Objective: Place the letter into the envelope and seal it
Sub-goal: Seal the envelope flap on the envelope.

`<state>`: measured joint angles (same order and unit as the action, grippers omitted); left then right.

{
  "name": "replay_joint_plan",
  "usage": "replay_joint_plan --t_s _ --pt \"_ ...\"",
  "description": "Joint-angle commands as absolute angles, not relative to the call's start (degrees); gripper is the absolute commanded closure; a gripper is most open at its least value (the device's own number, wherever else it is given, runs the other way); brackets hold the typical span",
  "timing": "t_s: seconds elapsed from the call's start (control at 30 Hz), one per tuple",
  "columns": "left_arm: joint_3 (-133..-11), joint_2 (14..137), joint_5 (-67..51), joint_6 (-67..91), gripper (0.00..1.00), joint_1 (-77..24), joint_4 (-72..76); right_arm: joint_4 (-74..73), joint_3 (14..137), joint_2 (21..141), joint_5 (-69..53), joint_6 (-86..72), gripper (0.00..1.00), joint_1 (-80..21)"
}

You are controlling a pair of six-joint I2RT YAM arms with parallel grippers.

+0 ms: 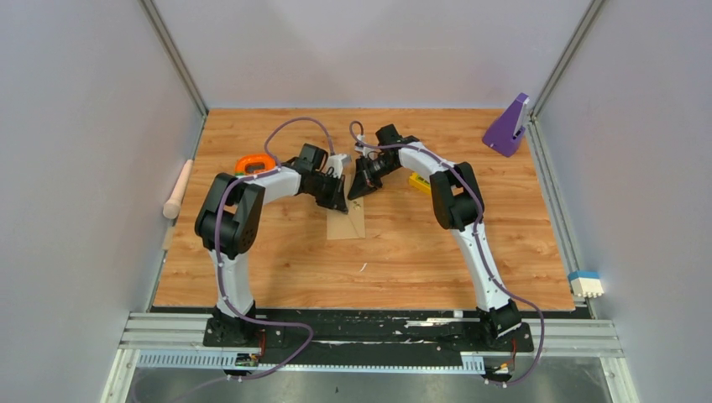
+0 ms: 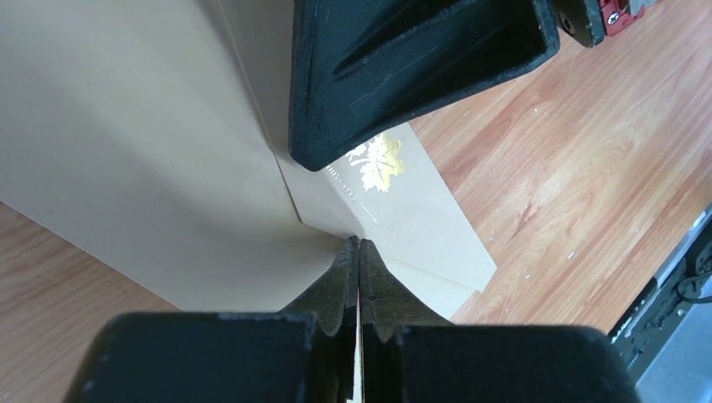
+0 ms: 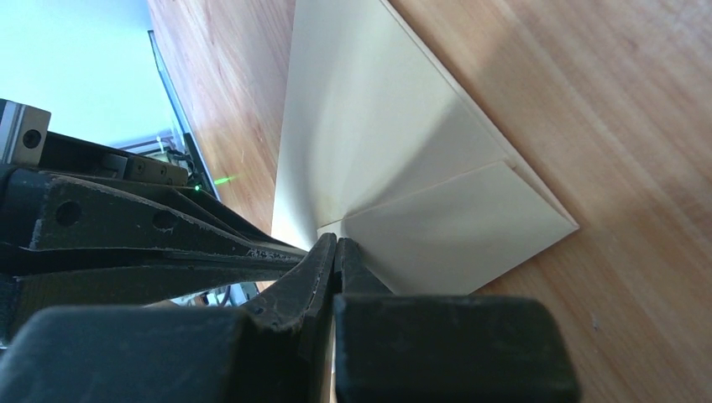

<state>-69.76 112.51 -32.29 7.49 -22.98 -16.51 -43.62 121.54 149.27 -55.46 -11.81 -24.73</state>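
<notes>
one wooden counter (image 1: pixel 420 252) carries the envelope (image 1: pixel 346 222), flap seemingly folded down. both the left gripper (image 2: pixel 358 252) and right gripper (image 3: pixel 336 245) are clenched empty, tips pressing the envelope's far edge. letter unseen, probably inside the envelope; sealing looks nearly finished.

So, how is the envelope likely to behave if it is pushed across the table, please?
Probably slides easily: the envelope is thin paper on the smooth wooden table. Likely floppy too: its flap looks gently bowed, so it might buckle.
</notes>
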Motion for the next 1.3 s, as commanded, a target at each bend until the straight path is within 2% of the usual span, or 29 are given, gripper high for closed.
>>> replay_joint_plan --t_s 0.0,0.17,0.37,0.67,1.27 --pt "-71.4 109.6 -32.6 7.8 1.00 -22.7 -17.8 -45.2 120.1 150.2 -45.1 -8.0 1.00 -25.1" --pt "-72.3 109.3 -37.7 15.2 1.00 -18.1 -11.7 -45.3 119.7 150.0 -45.1 -7.8 1.00 -25.2" --pt "-73.7 110.1 -42.0 18.8 1.00 -17.6 -7.1 -45.3 120.0 150.1 -45.2 -7.8 1.00 -25.1" --pt "-73.5 115.0 -42.4 17.6 1.00 -18.0 -8.7 -45.5 120.5 150.3 -45.1 -7.8 1.00 -25.1" --pt "-73.3 118.5 -32.8 8.0 1.00 -19.9 -19.2 -45.7 120.8 150.3 -44.4 -7.4 1.00 -25.1"
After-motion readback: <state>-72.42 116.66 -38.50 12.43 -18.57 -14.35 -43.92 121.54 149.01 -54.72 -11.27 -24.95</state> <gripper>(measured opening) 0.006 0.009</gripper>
